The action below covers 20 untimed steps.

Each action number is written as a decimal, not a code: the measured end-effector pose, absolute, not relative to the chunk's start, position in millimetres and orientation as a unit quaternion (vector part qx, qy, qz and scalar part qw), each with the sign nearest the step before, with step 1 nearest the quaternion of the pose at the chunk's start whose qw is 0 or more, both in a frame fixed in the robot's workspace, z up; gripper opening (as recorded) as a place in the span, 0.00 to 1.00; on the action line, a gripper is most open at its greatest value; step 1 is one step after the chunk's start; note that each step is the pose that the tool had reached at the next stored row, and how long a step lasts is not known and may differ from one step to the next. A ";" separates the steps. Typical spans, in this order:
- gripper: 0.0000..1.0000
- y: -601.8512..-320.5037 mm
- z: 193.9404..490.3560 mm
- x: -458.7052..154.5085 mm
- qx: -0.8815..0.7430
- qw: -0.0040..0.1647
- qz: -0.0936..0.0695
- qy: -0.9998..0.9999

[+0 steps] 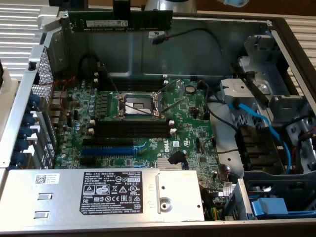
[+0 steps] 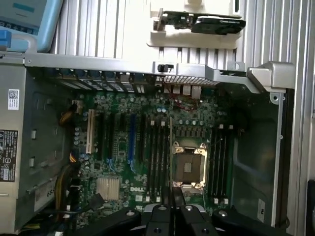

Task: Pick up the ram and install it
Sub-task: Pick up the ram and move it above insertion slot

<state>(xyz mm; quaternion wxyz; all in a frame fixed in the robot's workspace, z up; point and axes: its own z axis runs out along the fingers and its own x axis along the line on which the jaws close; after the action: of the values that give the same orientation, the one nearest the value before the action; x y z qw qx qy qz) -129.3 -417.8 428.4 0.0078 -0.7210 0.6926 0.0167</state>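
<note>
At the exterior view's left stands the perforated case wall (image 1: 42, 74), and the silver power supply (image 1: 59, 190) lies along the near edge. Further right and high in that view, the ram (image 1: 121, 22) hangs level, well clear of the board. The gripper (image 1: 122, 11) pinches its top edge, jaws narrow around the stick. Below lies the green motherboard (image 1: 192, 133), carrying the blue expansion slot (image 1: 109, 149), the black memory slots (image 1: 132, 129) and the CPU socket (image 1: 138, 104). From the wrist, the stick appears edge-on, parallel to the slots. Blue cables (image 1: 256, 116) run at the exterior view's right.
</note>
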 end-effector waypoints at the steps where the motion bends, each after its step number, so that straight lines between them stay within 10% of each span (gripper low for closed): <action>1: 0.12 -417.7 427.6 -129.3 -0.720 0.009 0.016 0.694; 20: 0.12 -412.5 404.6 -126.8 -0.689 0.012 0.012 0.725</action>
<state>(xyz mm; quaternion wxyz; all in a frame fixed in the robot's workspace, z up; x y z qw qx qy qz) -126.8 -412.5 404.6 0.0123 -0.6890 0.7245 0.0117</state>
